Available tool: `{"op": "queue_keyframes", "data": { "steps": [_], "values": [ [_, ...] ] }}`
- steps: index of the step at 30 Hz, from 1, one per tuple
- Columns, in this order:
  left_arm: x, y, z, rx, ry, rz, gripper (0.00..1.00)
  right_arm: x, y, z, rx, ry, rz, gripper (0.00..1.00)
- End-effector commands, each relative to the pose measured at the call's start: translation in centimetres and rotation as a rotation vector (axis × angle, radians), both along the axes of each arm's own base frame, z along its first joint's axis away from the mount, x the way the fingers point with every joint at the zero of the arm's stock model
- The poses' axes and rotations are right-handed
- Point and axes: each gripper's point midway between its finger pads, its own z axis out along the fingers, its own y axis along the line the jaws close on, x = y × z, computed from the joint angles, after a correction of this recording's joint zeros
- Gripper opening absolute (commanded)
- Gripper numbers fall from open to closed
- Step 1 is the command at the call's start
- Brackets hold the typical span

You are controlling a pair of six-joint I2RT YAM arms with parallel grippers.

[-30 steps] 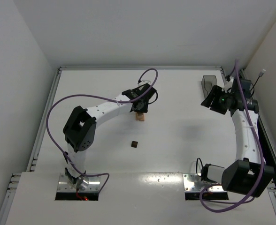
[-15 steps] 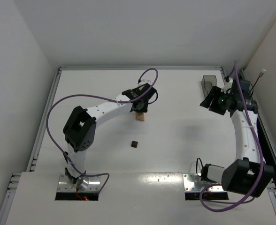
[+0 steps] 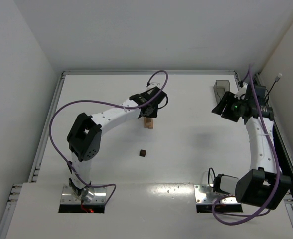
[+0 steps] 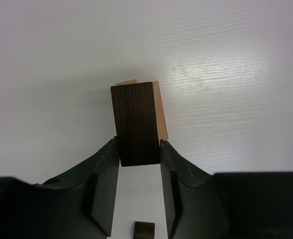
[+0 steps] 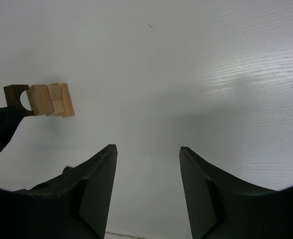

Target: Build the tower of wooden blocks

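Nearest the arm bases, a loose dark block [image 3: 143, 153] lies alone on the worktop [image 3: 186, 149]. Beyond it, mid-worktop, stands the wood block tower [image 3: 148, 124], a tan column. The left tool [image 3: 149, 114] grips the dark arch block [image 4: 135, 122] at its top. Farther right, the right tool [image 5: 146, 149] hangs wide and empty near the grey tray [image 3: 220, 88].
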Motion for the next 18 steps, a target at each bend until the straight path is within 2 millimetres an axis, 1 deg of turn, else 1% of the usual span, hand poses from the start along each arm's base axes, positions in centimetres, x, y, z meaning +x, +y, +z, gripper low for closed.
{"op": "queue_keyframes", "data": {
  "steps": [1,10,11,14,15,17,18],
  "values": [
    [0.8,-1.2,1.4,-0.022,-0.052,-0.006,0.00,0.7,0.0,0.6,0.009,-0.037,-0.003,0.50],
    [0.8,-1.2,1.4,-0.022,-0.052,-0.006,0.00,0.9,0.1,0.5,0.016,-0.039,0.004,0.50],
    [0.7,-1.0,0.6,-0.008,-0.038,-0.006,0.00,0.9,0.1,0.5,0.016,-0.039,0.004,0.50],
    [0.4,-1.0,0.1,-0.005,-0.025,-0.011,0.00,1.0,0.1,0.2,0.018,-0.030,0.003,0.50],
    [0.4,-1.0,0.1,-0.005,-0.025,-0.011,0.00,1.2,0.0,0.6,0.016,-0.038,0.004,0.50],
    [0.3,-0.8,-0.2,0.001,-0.019,-0.011,0.00,1.2,0.0,0.6,0.016,-0.039,0.004,0.50],
    [0.2,-1.0,-0.7,0.002,-0.007,-0.017,0.00,1.2,0.0,0.6,0.016,-0.039,0.004,0.50]
  ]
}}
